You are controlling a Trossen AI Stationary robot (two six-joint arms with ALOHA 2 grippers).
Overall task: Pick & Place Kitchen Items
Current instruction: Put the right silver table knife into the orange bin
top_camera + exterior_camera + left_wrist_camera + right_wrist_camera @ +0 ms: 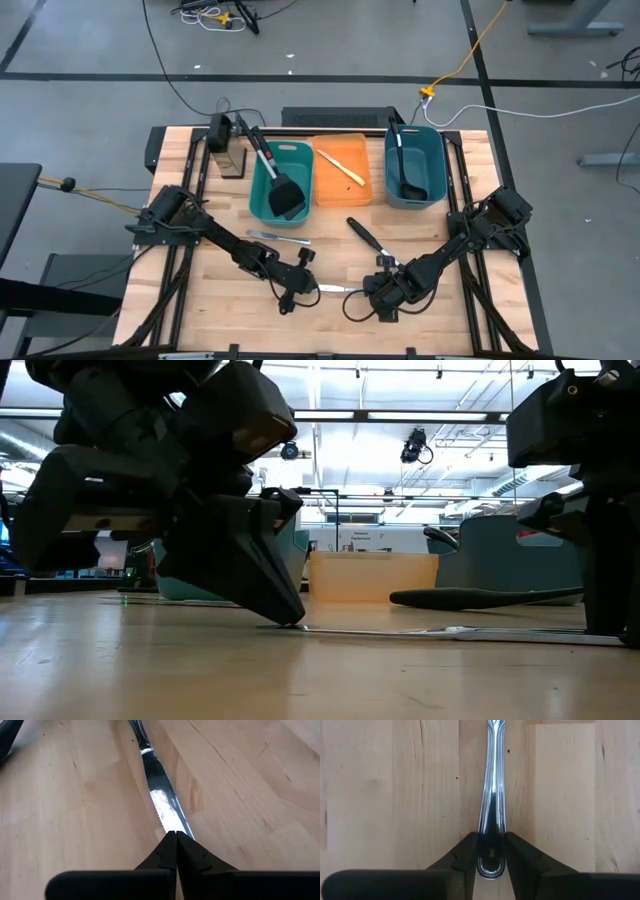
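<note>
Overhead, we counted three bins: a teal bin holding a black spatula, an orange bin with one cream-handled knife, and a darker teal bin with a ladle. Our left gripper was shut over the silver knife blade near the table's front edge; our right gripper was part open around its handle. Two other utensils lay loose on open wood.

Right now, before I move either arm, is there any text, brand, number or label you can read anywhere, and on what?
None can be read.
Silver knife on the table beneath the left gripper and right gripper: no stamp or brand shows.
Teal bins and orange bin: no labels show.
Red mark on a dark shape in the room behind, low view: too blurred to read.
</note>
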